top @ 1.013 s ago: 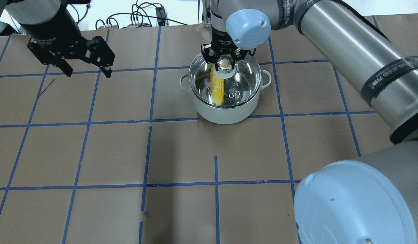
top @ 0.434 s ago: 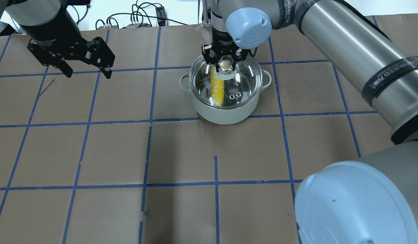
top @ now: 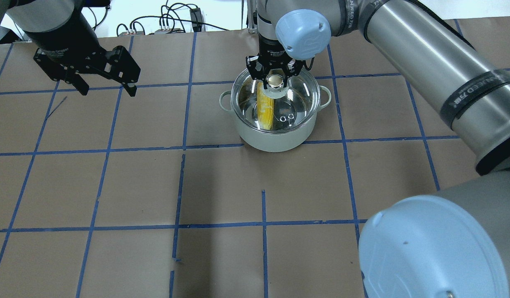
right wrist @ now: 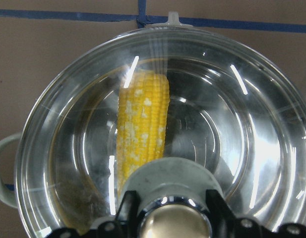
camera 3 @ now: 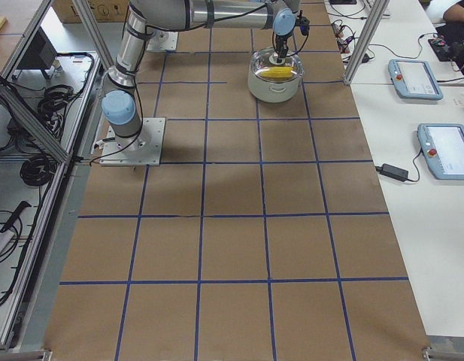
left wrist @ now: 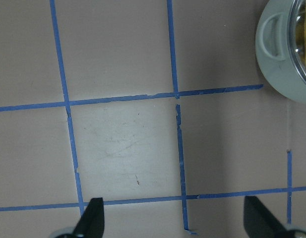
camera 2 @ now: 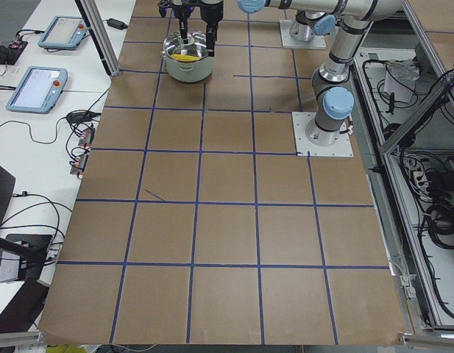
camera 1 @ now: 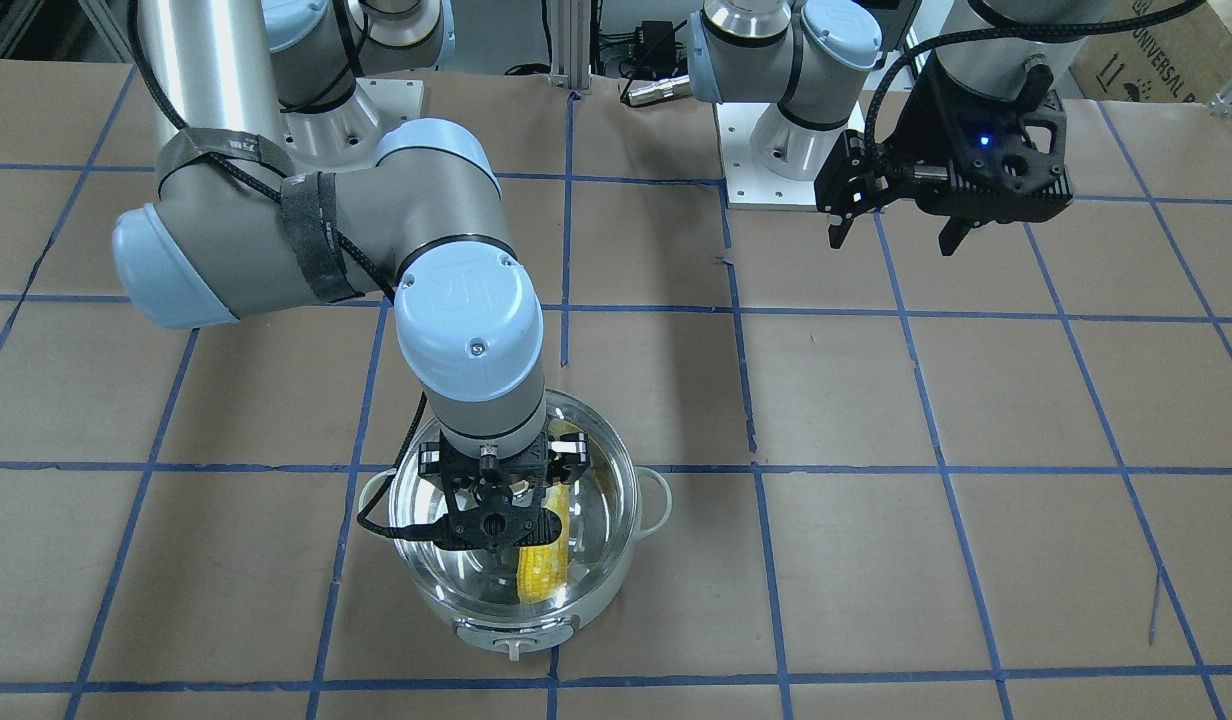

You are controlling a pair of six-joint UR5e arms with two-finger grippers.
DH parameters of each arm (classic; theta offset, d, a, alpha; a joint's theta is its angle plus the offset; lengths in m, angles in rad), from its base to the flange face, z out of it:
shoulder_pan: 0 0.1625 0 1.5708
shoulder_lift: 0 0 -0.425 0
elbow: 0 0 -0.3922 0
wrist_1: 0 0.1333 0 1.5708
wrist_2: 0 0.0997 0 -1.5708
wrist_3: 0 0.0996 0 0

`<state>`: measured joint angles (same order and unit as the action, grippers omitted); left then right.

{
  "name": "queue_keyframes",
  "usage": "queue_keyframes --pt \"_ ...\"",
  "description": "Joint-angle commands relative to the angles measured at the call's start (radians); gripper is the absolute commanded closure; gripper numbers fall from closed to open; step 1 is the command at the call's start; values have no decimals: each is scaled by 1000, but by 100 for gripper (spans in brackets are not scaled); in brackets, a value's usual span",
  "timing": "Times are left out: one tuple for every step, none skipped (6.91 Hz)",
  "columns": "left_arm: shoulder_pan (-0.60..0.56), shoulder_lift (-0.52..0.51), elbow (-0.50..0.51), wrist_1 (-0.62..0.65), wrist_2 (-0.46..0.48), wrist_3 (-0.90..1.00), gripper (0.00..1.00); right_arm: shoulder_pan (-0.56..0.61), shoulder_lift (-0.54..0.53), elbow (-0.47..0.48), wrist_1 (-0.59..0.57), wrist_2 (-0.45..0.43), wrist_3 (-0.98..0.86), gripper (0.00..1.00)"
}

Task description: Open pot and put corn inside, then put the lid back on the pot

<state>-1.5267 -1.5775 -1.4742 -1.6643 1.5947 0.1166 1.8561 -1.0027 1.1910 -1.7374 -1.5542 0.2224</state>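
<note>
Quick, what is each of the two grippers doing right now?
Left gripper: open, holding nothing.
Right gripper: closed on the knob of the lid.

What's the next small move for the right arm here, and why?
Probably open the right gripper and lift straight up. The corn lies inside the pot, the lid looks seated on its rim, and the fingers sit against the knob; only the release appears left.

Pale mint-white pot [top: 275,142] with shiny steel lining, yellow corn [right wrist: 143,129] flecked white, clear glass lid [right wrist: 252,124], gold-topped knob [top: 275,80], brown table [top: 222,186] gridded in blue tape [top: 222,225].
</note>
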Motion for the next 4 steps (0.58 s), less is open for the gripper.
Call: queue_keyframes --pt "-1 1 -3 0 -2 0 0 0 1 -1 -1 2 0 6" --pt "-1 1 -3 0 -2 0 0 0 -4 -4 -2 5 -1 1" --pt "-1 1 -3 0 -2 0 0 -3 -8 -20 -2 5 -4 0" --pt "-1 2 -3 0 -2 0 0 -17 -11 -57 15 3 -14 0"
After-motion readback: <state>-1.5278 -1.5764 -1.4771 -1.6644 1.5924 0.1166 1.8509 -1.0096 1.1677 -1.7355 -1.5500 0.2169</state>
